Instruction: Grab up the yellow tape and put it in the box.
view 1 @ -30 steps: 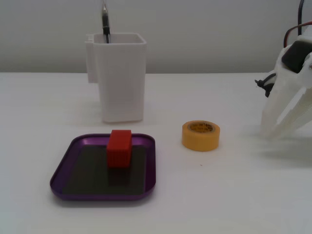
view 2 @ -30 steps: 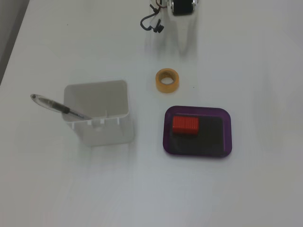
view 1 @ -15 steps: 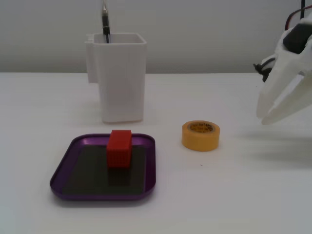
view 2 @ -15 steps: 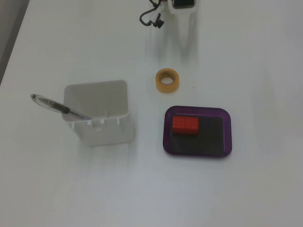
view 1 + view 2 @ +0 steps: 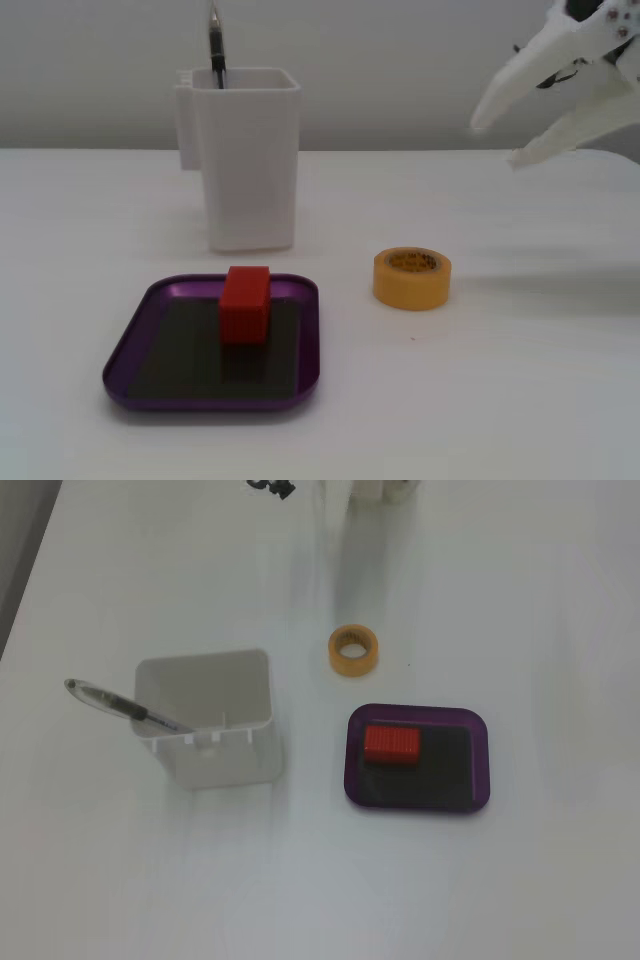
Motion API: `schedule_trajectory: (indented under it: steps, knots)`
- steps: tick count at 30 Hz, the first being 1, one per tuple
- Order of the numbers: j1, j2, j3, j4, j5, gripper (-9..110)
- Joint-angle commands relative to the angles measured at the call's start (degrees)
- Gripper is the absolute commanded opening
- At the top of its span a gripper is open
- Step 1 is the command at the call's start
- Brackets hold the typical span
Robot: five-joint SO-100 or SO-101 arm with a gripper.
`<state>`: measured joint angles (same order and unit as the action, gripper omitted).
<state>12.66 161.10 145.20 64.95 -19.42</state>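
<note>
White plastic was what we saw most: a tall white container (image 5: 250,160) stood on the white surface (image 5: 520,400), a pen (image 5: 125,708) leaning inside it. In front of it in a fixed view lay the box (image 5: 130,350), its purple rim around a dark floor, with a red block (image 5: 245,303) standing on that floor near the edge closest to the container. The yellow tape (image 5: 412,278) lay flat on the surface, hollow centre up, just beside the box and apart from it. We found nothing between the tape and the box. The white fingers (image 5: 495,140) hung in the air well above and to the right of the tape, spread wide and holding nothing. Behind the surface rose a plain pale wall (image 5: 400,60).
</note>
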Motion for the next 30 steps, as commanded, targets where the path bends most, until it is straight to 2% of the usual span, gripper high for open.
schedule_trajectory:
  steps: [1,7,13,20,30]
  knots:
    - [-0.3,-16.8,-12.4,0.0,-0.3,15]
    - [-4.4,-39.8,-27.6,3.3,0.2,16]
    - [-5.1,-53.7,-35.9,2.8,2.3,16]
    - [-4.7,-62.1,-35.7,-1.9,2.2,15]
    - [-5.0,-64.5,-30.7,-7.9,2.1,14]
